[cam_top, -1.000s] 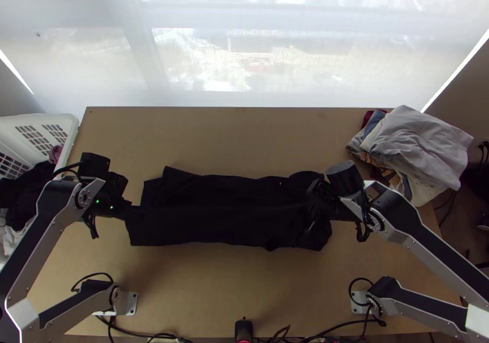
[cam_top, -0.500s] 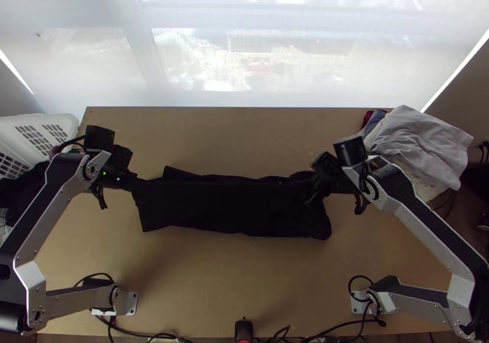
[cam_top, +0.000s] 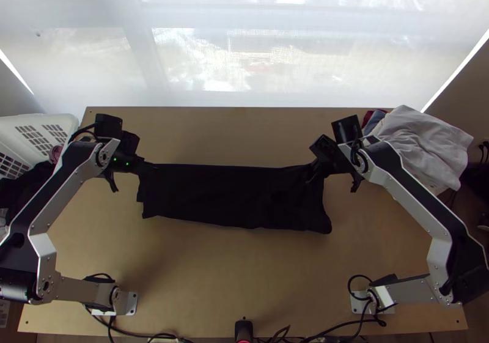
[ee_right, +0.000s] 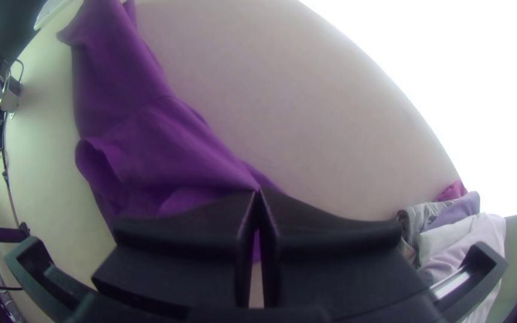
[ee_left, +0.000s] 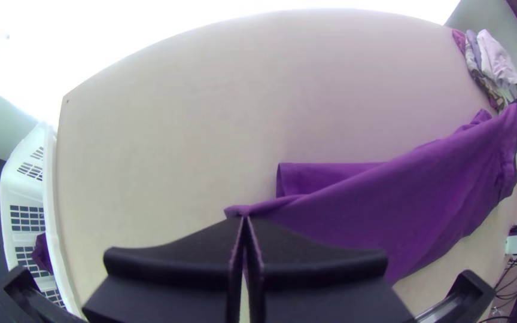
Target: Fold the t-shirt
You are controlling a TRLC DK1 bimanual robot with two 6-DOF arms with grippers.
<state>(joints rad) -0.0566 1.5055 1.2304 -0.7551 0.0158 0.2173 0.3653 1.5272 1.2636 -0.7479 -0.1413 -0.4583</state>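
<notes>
Left black gripper [cam_top: 148, 165] and right black gripper [cam_top: 314, 170] clamp far corners of the dark fabric t-shirt [cam_top: 232, 195]; its long axis runs side to side over the light wooden table [cam_top: 244, 135], collar end indiscernible.

Basket [cam_top: 68, 121] left of the table [cam_top: 244, 294], cloth pile [cam_top: 422, 141] at its far right corner, t-shirt [cam_top: 232, 196] between

Can read no text, label, brand, number or sign on anything.
</notes>
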